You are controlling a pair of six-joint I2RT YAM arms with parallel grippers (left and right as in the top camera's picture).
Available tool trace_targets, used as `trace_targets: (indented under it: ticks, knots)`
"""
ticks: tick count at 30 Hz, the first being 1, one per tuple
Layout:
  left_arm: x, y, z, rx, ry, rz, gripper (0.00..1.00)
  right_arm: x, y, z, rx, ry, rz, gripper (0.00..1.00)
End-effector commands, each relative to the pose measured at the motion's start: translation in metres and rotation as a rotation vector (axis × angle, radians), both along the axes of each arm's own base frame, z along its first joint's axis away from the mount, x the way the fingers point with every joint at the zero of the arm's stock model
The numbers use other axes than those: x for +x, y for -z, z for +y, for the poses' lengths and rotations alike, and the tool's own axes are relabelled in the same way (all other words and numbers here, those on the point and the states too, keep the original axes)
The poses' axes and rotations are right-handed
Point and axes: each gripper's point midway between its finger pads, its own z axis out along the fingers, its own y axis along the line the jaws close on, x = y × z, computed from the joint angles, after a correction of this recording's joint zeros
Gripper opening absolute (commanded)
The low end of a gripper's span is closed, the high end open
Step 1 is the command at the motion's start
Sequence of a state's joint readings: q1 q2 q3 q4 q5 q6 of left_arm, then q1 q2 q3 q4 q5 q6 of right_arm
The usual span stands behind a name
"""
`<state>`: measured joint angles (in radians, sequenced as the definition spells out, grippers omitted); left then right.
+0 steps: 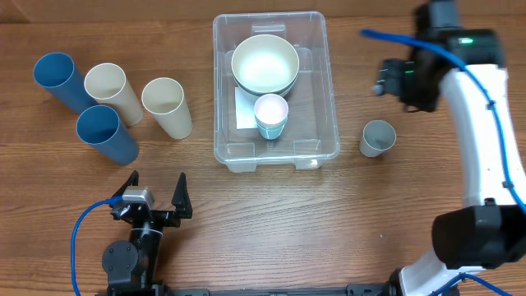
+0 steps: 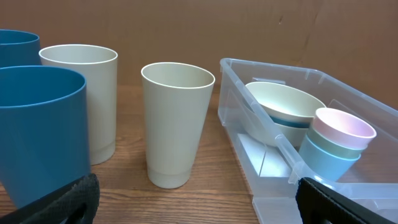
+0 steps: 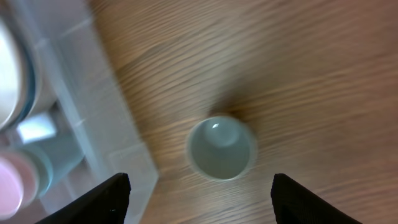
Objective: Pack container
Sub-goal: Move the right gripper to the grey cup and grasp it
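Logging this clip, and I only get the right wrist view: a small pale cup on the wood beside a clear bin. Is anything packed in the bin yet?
Observer: Yes. The container holds nested bowls, cream on top, and in front of them a stack of small cups with a pink one uppermost.
Operator: Is anything else waiting outside it?
Observer: Left of the container stand two blue tumblers and two cream tumblers, all upright.
Operator: And the other arm?
Observer: The left hand is open and empty, on the near side of the tumblers, touching none.
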<state>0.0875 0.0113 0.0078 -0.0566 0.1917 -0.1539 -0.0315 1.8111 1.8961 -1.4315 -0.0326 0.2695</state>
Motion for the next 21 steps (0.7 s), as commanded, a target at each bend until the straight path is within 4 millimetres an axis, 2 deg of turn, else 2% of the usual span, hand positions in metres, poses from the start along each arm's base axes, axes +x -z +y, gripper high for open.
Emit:
trace_targets:
  ticks: [1,3,6,13,18,21]
  knots:
    - [0.0,0.0,0.001,-0.007,0.0,-0.004,1.0,-0.013,0.016,-0.019,0.03,0.078,0.052,0.75]
    - [0.0,0.0,0.001,-0.007,0.0,-0.004,1.0,-0.02,0.041,-0.021,0.033,0.083,0.101,0.75]
    - [0.0,0.0,0.001,-0.007,0.0,-0.004,1.0,-0.026,0.072,-0.014,0.068,0.072,0.141,0.75]
    - [0.0,0.0,0.001,-0.007,0.0,-0.004,1.0,-0.04,0.119,-0.009,0.09,0.075,0.191,0.7]
    - [0.0,0.0,0.001,-0.007,0.0,-0.004,1.0,-0.047,0.143,-0.008,0.095,0.094,0.204,0.53]
    - [0.0,0.0,0.001,-0.007,0.0,-0.004,1.0,-0.05,0.152,-0.007,0.099,0.097,0.212,0.35]
